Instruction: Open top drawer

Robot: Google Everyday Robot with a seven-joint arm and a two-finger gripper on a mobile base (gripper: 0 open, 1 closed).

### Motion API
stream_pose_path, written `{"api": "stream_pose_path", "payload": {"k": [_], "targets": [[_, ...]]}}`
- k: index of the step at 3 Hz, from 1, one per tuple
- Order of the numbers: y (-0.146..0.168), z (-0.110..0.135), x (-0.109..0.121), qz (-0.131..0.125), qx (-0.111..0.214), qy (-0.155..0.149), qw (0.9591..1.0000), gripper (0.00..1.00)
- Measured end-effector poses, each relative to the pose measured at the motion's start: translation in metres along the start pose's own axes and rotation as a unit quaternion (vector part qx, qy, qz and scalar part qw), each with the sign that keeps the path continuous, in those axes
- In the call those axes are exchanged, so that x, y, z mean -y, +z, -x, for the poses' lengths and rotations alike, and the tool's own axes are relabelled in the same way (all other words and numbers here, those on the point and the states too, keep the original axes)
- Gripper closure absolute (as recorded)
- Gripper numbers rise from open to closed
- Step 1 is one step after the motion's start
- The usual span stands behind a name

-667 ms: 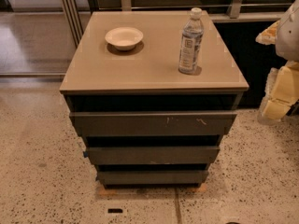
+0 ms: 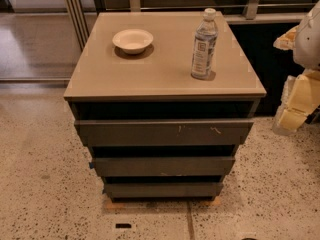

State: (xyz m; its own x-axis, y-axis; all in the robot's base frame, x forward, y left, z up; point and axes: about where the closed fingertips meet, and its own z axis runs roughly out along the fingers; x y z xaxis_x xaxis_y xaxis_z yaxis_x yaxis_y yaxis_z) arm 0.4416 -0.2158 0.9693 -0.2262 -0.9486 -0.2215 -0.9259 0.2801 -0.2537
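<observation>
The single camera view looks down on a dark grey cabinet with a tan worktop point(image 2: 165, 71). The top drawer point(image 2: 165, 132) lies just under the worktop's near edge, below a dark gap. Its flat, handle-less front has pale scratches right of centre. None of its interior shows, so I judge it shut or nearly so. Two plainer drawer fronts point(image 2: 164, 165) sit beneath it.

The pincer point(image 2: 294, 109) hangs at the far right edge of the scene, beside the cabinet's right side and apart from the drawer. It is wide apart.

With no handle, the only purchase looks to be that gap. A shallow hook could slip off the top edge, and a low approach could catch the second front instead. A hard tug might jolt the cabinet and topple the water bottle point(image 2: 204, 44) standing upright toward the right. The white bowl point(image 2: 132, 40), far left, seems safer.
</observation>
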Motion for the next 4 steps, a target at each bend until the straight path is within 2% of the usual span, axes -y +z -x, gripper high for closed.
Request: {"api": "stream_pose_path", "payload": {"k": [1, 2, 3, 4], "targets": [[0.032, 0.001, 0.003, -0.003, 0.023, 0.012, 0.9997, 0.0], [0.08, 0.014, 0.002, 0.012, 0.061, 0.01, 0.998, 0.0], [0.134, 0.038, -0.006, 0.043, 0.091, -0.019, 0.9948, 0.0], [0.207, 0.058, -0.021, 0.089, 0.089, -0.053, 0.9906, 0.0]]}}
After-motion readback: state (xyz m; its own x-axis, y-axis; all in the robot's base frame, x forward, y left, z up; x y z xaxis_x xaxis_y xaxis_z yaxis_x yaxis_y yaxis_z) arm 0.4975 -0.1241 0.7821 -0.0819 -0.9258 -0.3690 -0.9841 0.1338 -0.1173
